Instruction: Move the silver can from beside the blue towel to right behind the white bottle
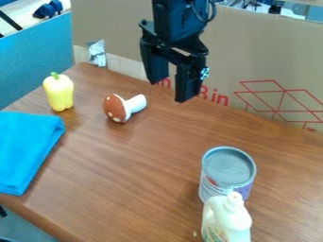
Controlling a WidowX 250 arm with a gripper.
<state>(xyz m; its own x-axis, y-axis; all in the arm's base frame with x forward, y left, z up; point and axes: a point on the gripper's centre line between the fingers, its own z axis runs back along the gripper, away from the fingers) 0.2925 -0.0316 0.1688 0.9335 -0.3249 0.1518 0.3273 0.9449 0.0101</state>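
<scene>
- The black two-finger claw of metal and plastic look hangs in the upper middle of the view, above the far part of the brown wooden table. Its two fingers stand well apart, and it is released, with only air between them.
- The toy mushroom with a red-brown, white-spotted cap and a white stem is the thing nearest to the claw. It lies on its side on the table, lower and to the left of the claw in the view, and does not touch it. The stem points up and to the right.
- Farther left, the yellow toy pepper with a green stalk stands upright.
- At the left edge lies the bright blue folded cloth.
- At lower right, well apart from the claw, stands the round can with a grey lid. The cream-coloured bottle with a handle stands before it and hides a part of it; I cannot tell if they touch.
- Behind the table rises the brown cardboard with red print.
</scene>
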